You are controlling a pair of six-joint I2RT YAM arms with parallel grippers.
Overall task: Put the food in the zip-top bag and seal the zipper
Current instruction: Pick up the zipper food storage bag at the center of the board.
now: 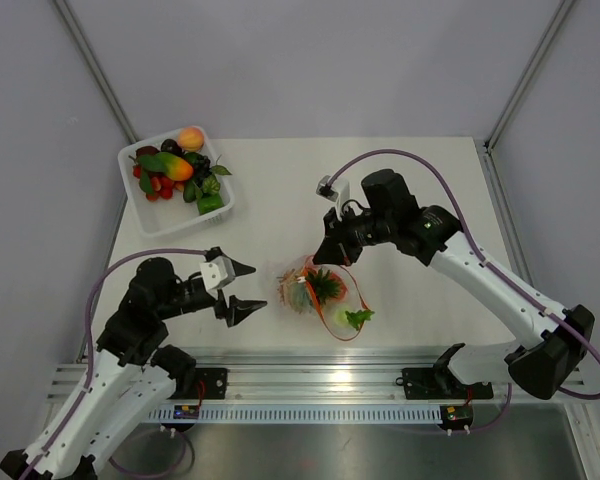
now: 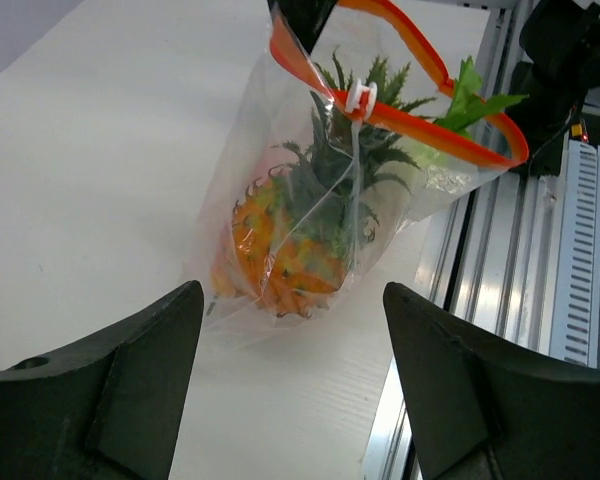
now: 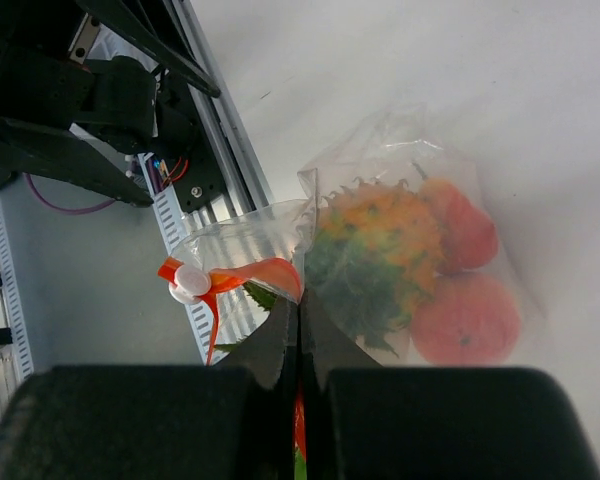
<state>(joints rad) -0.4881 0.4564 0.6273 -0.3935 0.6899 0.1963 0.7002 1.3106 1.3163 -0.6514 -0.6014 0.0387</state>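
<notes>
Right wrist view: the crinkly clear zip-top bag [image 3: 380, 150] holds the pineapple [image 3: 375, 250]. The right gripper [image 3: 300, 325] pinches its red zipper [image 3: 245, 275]; the left gripper [image 1: 254, 287] gapes wide.

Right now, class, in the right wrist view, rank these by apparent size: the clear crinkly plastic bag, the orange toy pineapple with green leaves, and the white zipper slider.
1. clear crinkly plastic bag
2. orange toy pineapple with green leaves
3. white zipper slider
No close calls.
</notes>
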